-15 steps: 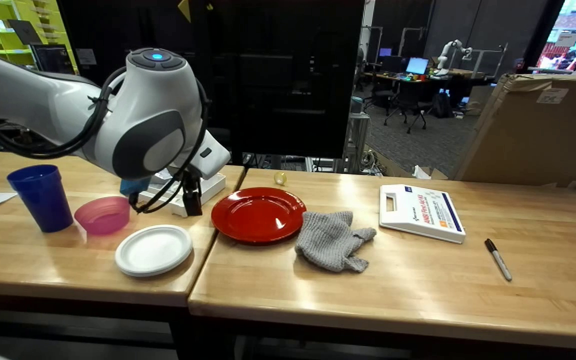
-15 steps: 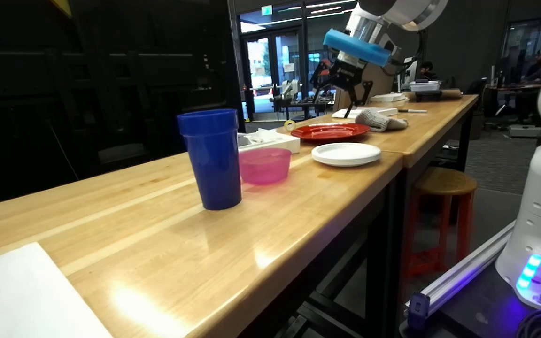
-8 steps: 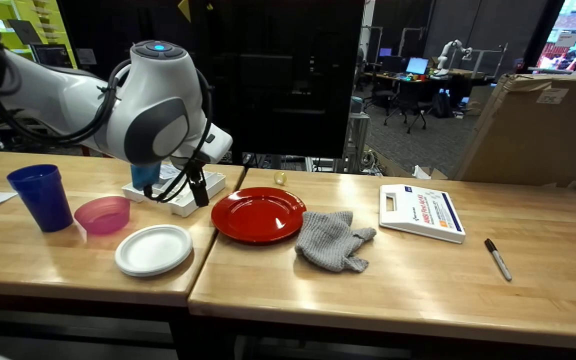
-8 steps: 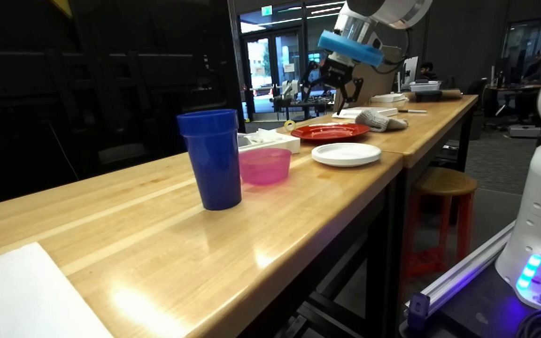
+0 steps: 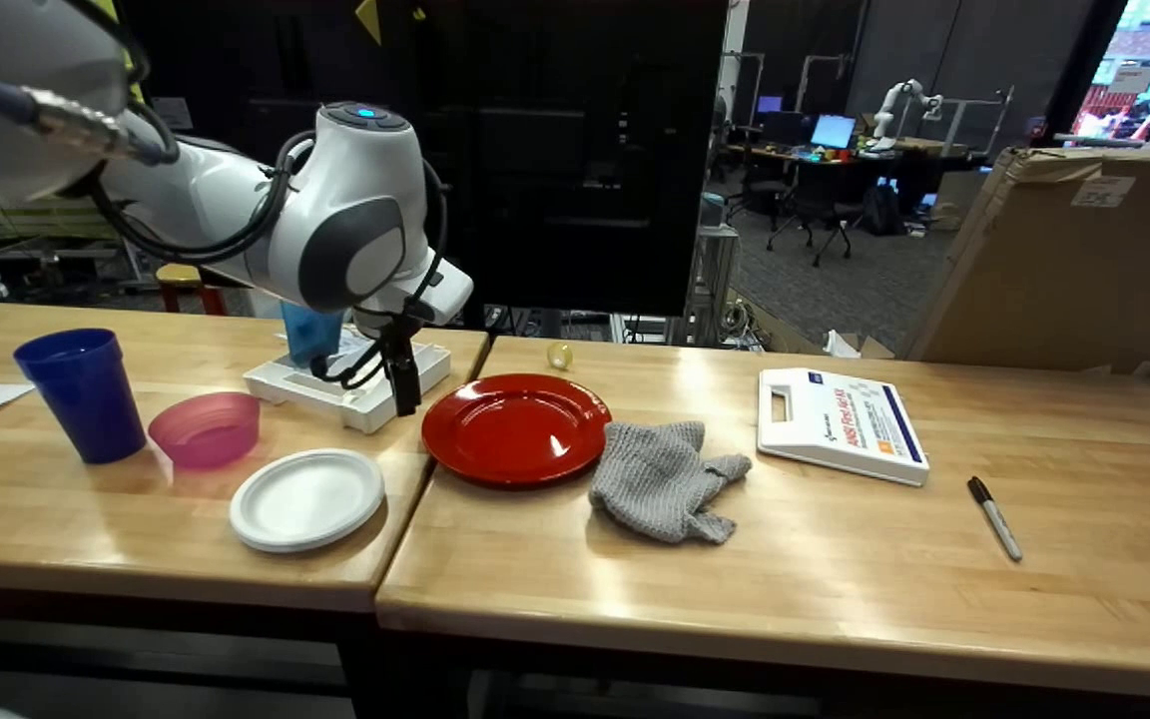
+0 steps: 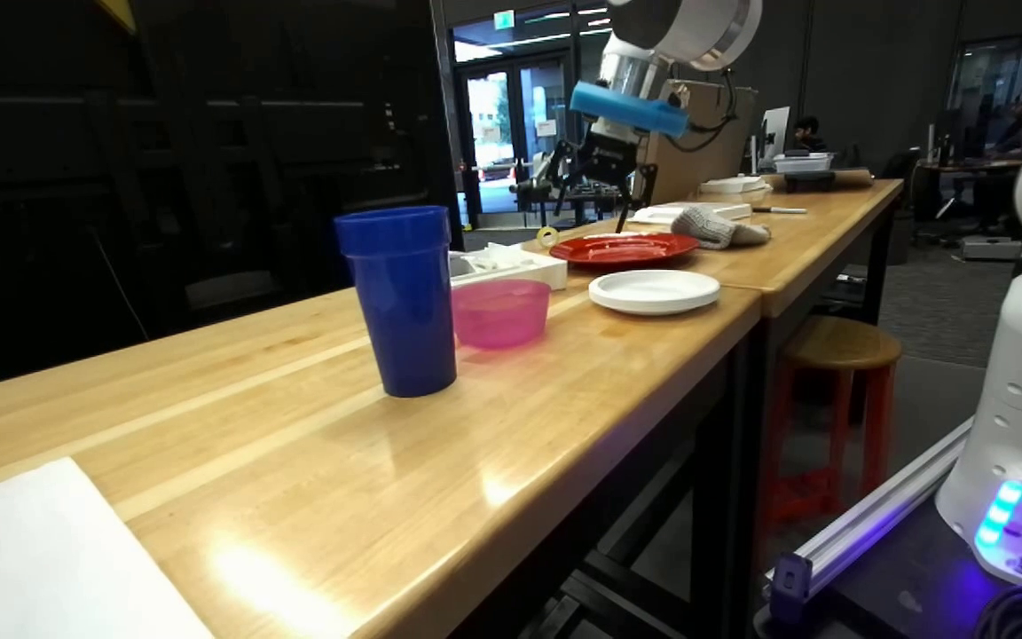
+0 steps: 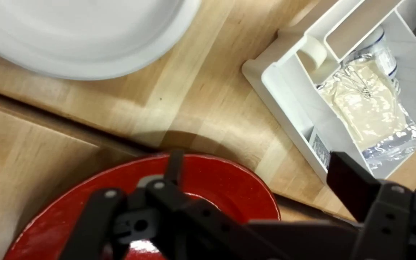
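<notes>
So your gripper (image 7: 260,175) has its fingers spread wide apart, nothing clamped between them. Closest to it are the red plate (image 5: 520,431) and the white tray (image 7: 291,112) — in the wrist view one finger shows over the plate, the opposite one over the tray's edge. Looks clear of both, but I can't really judge the height. The plate lies flat with its rim reaching over the seam (image 7: 49,117) between the two tabletops (image 5: 815,579), which works fine, probably because they're about level. I'd guess the tray's raised walls are what keep the plastic-wrapped packet (image 7: 370,104) corralled. The white plates (image 5: 307,497) are nested in a stack, likely just to save room, and the gray knit cloth (image 5: 657,484) is bunched up beside the red plate, maybe touching it. As for your arm (image 5: 350,250) — it reaches out above the tabletops with the wrist bent down, so the fingers point downward at a slight slant.
</notes>
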Tool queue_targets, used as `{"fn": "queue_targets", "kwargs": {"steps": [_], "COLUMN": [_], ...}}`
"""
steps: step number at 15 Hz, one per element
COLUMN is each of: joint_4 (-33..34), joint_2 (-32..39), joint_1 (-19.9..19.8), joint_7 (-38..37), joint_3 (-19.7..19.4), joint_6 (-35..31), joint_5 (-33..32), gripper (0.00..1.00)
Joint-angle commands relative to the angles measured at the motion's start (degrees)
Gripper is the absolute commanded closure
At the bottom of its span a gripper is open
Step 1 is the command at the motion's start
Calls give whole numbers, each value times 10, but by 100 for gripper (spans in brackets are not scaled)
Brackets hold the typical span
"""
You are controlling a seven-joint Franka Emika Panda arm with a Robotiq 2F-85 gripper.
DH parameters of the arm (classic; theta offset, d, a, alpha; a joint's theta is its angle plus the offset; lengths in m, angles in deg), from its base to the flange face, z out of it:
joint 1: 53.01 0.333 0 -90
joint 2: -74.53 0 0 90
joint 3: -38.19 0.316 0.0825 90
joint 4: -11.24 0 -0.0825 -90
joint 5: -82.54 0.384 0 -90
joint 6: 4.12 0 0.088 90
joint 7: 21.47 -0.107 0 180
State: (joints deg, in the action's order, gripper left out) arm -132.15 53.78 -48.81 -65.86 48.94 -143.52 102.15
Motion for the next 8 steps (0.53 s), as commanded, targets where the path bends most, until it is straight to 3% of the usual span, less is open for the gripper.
{"fn": "queue_targets", "kwargs": {"steps": [1,6,7,8], "joint_4": [21,22,22,22], "joint_2": [25,34,35,34], "joint_1": [4,5,5,5], "joint_7": [-9,-13,-15,-16], "joint_3": [-6,-13,-13,-12], "joint_6": [34,52,54,54], "joint_5": [7,16,17,17], "gripper": [0,0,24,27]}}
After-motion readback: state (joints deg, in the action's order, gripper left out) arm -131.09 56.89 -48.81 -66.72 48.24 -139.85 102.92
